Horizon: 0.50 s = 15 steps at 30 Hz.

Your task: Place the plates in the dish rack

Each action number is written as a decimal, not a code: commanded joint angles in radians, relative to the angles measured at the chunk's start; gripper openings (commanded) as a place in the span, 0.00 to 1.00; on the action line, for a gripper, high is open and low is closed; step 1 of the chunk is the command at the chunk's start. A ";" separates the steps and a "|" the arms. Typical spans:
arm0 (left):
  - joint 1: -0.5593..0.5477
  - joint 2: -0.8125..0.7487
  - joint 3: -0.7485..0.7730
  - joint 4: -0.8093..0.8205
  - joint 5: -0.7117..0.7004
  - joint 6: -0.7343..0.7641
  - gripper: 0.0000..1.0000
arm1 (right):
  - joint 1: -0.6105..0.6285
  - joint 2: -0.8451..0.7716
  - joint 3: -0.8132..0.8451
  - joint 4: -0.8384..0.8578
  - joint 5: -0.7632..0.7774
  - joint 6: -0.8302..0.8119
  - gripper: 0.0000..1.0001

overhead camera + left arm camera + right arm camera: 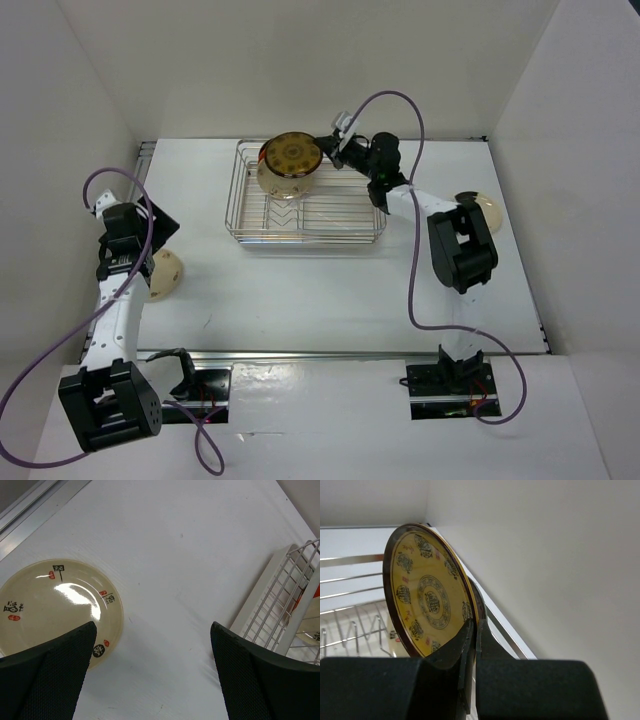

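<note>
I had the right hand [472, 630] clenched on the glossy round yellow plate [425, 595] above the wire dish rack [305, 215]; left hand [152, 627] released, its fingers cropped.

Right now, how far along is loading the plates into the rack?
A cream plate seems already standing in the dish rack. The right gripper holds the yellow-gold plate above it. Still to load: the marked plate beneath the open left gripper, and another cream plate far right.

Dish rack [305, 238] centre-back on table [330, 290]; raised plate [291, 152] over its back-left corner; left plate [167, 272], right plate [491, 210] flanking.
</note>
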 commanded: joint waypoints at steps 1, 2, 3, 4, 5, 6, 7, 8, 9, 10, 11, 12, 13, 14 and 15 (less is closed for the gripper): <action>0.000 -0.018 -0.007 0.015 -0.006 -0.016 1.00 | 0.035 0.017 0.056 0.117 0.092 -0.074 0.00; 0.000 -0.018 -0.007 0.015 -0.006 -0.016 1.00 | 0.045 0.026 0.045 0.129 0.104 -0.075 0.00; 0.000 -0.018 -0.007 0.015 -0.006 -0.016 1.00 | 0.045 0.027 0.045 0.129 0.141 -0.088 0.00; 0.000 -0.018 -0.007 0.003 -0.015 -0.016 1.00 | 0.056 0.036 0.045 0.129 0.152 -0.088 0.00; 0.000 -0.018 -0.007 -0.008 -0.015 -0.025 1.00 | 0.056 0.036 0.045 0.129 0.152 -0.088 0.00; 0.000 -0.031 -0.007 -0.017 -0.032 -0.025 1.00 | 0.056 0.036 0.030 0.129 0.179 -0.088 0.00; 0.000 -0.032 -0.007 -0.026 -0.058 -0.035 1.00 | 0.068 0.036 0.021 0.129 0.180 -0.088 0.00; 0.000 -0.048 -0.007 -0.037 -0.075 -0.056 1.00 | 0.078 0.036 0.001 0.129 0.193 -0.088 0.00; 0.000 -0.058 -0.007 -0.037 -0.092 -0.067 1.00 | 0.078 0.036 -0.008 0.139 0.213 -0.097 0.00; 0.000 -0.076 -0.022 -0.037 -0.112 -0.077 1.00 | 0.090 0.036 -0.008 0.140 0.222 -0.098 0.00; 0.000 -0.076 -0.034 -0.049 -0.156 -0.113 1.00 | 0.104 0.036 -0.021 0.140 0.233 -0.110 0.00; 0.000 -0.085 -0.035 -0.060 -0.174 -0.131 1.00 | 0.104 0.036 -0.033 0.140 0.242 -0.110 0.00; 0.010 -0.085 -0.035 -0.060 -0.188 -0.146 1.00 | 0.117 0.036 -0.042 0.140 0.258 -0.110 0.00; 0.011 -0.085 -0.035 -0.071 -0.199 -0.156 1.00 | 0.130 0.036 -0.062 0.153 0.258 -0.110 0.00; 0.011 -0.085 -0.035 -0.071 -0.199 -0.165 1.00 | 0.130 0.036 -0.071 0.153 0.270 -0.110 0.00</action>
